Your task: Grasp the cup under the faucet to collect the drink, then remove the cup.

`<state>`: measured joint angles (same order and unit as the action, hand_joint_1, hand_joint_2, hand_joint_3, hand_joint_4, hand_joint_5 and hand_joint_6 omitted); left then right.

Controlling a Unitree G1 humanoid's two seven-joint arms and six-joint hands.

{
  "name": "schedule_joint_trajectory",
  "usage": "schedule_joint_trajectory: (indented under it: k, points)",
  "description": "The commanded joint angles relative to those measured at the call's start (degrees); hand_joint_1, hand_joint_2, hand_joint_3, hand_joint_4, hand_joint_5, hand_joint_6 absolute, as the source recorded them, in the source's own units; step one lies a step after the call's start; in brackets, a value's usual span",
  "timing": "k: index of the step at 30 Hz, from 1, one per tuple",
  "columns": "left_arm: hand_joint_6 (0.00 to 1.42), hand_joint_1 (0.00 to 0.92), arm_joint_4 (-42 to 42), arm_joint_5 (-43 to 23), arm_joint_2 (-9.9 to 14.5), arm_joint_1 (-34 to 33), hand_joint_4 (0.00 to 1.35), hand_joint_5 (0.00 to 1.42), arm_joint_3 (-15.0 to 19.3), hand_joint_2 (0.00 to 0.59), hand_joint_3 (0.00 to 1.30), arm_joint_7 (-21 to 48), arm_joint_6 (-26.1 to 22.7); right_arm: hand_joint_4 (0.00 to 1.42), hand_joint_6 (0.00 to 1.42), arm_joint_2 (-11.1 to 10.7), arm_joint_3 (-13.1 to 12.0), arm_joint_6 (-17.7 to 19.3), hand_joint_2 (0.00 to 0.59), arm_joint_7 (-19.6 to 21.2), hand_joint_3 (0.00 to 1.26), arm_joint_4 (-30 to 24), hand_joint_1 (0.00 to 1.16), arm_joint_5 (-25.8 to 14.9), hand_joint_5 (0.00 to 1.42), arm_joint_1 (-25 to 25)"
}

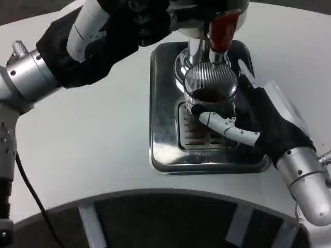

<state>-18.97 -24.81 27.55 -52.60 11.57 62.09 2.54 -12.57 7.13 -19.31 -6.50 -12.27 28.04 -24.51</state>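
Right hand (243, 121) is open around the ribbed clear glass cup (211, 88) of dark drink under the faucet's red handle (223, 28), over the steel drip tray (164, 129) — left hand (137, 26) is resting up at the dispenser, grasp unclear — jerky withdrawal risks slopping drink.

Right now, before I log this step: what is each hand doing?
Left hand: up at the dispenser top; open or closed cannot be told.
Right hand: open around the cup.
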Motion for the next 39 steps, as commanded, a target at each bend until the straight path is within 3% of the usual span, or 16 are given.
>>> schedule_joint_trajectory:
  k: [1, 21, 32, 39]
  points:
    - [0.09, 0.000, 1.9, -1.3, 1.9, 2.7, 0.04, 0.16, 1.2, 0.098, 0.07, -0.9, -1.1, 0.00, 0.00, 0.0, 0.7, -0.5, 0.174, -0.2, 0.00, 1.3, 0.43, -0.3, 0.00, -0.5]
    - [0.09, 0.000, 4.9, -1.7, 5.4, 10.6, 0.07, 0.19, 4.8, 0.101, 0.09, -5.2, -2.9, 0.00, 0.00, 2.1, 1.7, -0.7, 0.177, 2.3, 0.00, 5.1, 0.47, -0.2, 0.00, -1.9]
    - [0.09, 0.000, 7.9, -1.8, 8.0, 19.0, 0.07, 0.20, 6.8, 0.101, 0.09, -8.1, -4.3, 0.00, 0.00, 3.0, 1.9, -0.7, 0.195, 4.5, 0.00, 6.3, 0.53, 0.4, 0.00, -0.8]
    - [0.09, 0.000, 8.1, -1.7, 8.9, 21.7, 0.08, 0.20, 7.0, 0.104, 0.10, -9.1, -4.1, 0.00, 0.00, 3.4, 1.9, -1.0, 0.209, 5.9, 0.13, 6.5, 0.57, 0.7, 0.00, -0.8]
